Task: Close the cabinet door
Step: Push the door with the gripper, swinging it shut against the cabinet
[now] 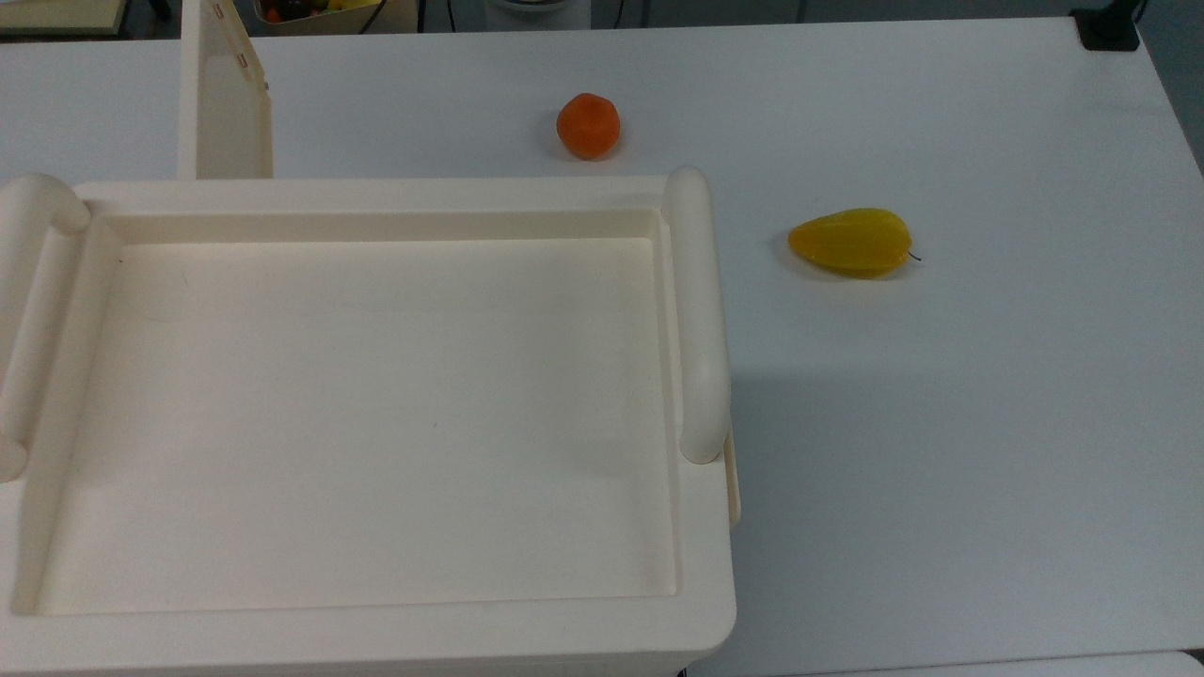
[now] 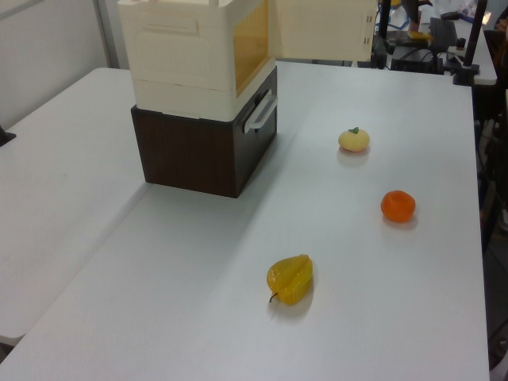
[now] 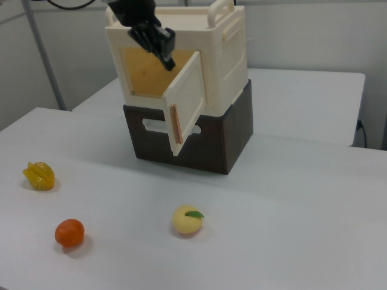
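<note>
Observation from the right view: found the cabinet door swung well out from the front of the cabinet, hinged on the right view's right side, with the amber-toned interior exposed behind it. Noted a reddish-brown strip along the door's free edge. Saw the gripper, black, reaching down from the right view's upper left, close by the door's upper edge; could not tell whether touching. Could not tell how far open the gripper was, nor whether it had hold of anything.

Saw the same door edge-on in the top view, sticking out past the cabinet's rim, and in the left view beside the cabinet. Found the cabinet sitting on a dark brown box.

Counted three fruits on the white table, all well apart from each other: an orange, a yellow starfruit and a pale peach-like fruit with a green leaf.
</note>
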`<state>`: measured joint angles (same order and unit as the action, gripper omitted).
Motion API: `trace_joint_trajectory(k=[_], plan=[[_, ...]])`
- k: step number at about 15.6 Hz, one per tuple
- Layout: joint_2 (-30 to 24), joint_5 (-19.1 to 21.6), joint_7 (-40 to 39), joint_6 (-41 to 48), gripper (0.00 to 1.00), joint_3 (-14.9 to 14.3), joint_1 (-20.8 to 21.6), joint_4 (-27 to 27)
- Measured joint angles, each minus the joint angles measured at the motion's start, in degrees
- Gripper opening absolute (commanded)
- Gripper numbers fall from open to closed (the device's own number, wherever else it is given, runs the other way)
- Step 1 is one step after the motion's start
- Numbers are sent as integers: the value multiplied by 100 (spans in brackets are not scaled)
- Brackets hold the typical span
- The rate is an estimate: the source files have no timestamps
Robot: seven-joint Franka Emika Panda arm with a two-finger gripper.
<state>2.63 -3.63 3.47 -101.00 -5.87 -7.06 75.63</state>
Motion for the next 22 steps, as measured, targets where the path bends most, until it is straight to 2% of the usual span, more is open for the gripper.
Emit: trace_joint_trajectory(k=[4,7,13,18,22], plan=[[96,3,-2,-114,0,-249,-16,26],[240,40,-2,-122,0,-269,-10,100],[450,637,-2,-155,0,-238,101,139],[451,921,49,-164,0,-177,629,146],[512,936,321,-856,0,-161,1182,314]])
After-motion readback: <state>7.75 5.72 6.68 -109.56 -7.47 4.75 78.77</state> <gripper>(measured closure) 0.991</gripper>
